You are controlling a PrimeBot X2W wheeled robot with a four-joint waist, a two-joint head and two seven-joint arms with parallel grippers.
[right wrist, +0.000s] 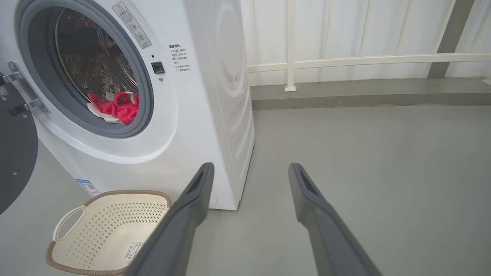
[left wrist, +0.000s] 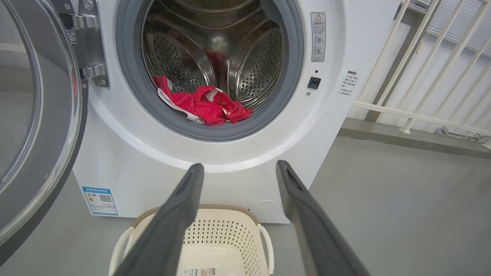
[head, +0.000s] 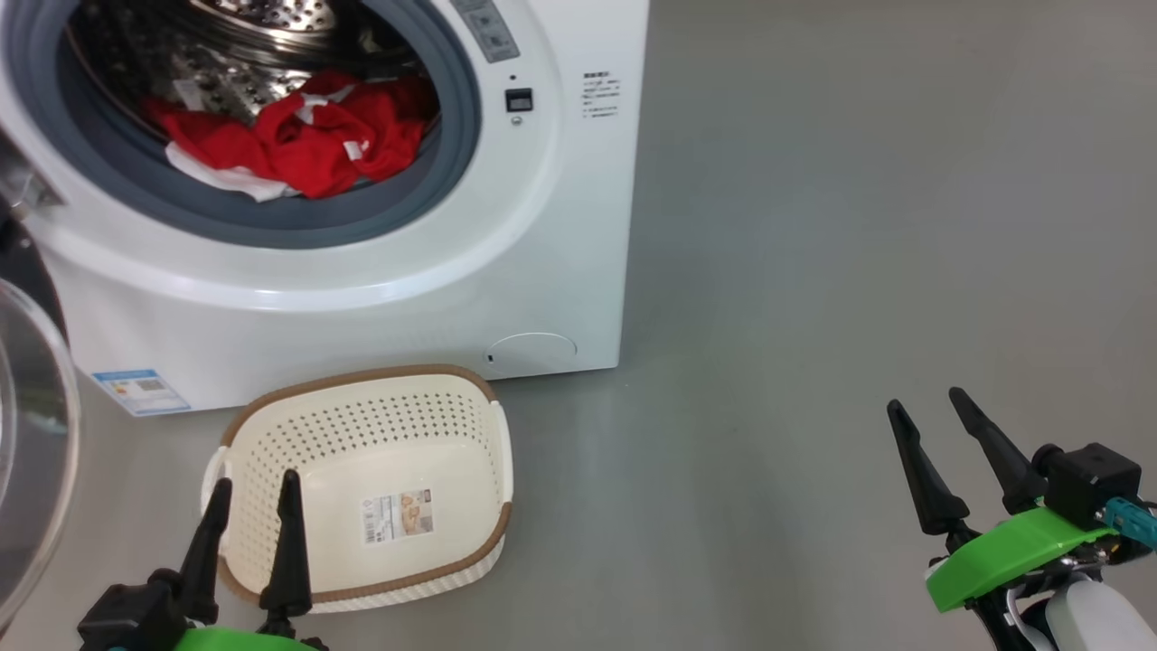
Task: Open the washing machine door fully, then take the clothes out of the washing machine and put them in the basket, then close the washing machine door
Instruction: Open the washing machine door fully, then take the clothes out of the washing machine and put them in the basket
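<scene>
**Two grippers wide open, red laundry sitting in the drum**

Door part looks done to me: the washing machine door hangs swung out to the left of the washing machine, well off the opening. So I'd call this the start of the unloading step. The clothes lie in a red heap at the front of the drum, partly draped on the grey seal. The basket sits on the floor just in front of the machine, with just its paper label inside.

Left gripper hovers well above the basket and back from it, fingers spread, holding nothing, pointed at the opening. Right gripper is off to the right over the floor, well apart from the machine, fingers also spread and not gripping anything.

Next move, I reckon: one arm reaches up and forward over the seal lip and pinches a good fold of fabric. Left one looks better lined up.
</scene>
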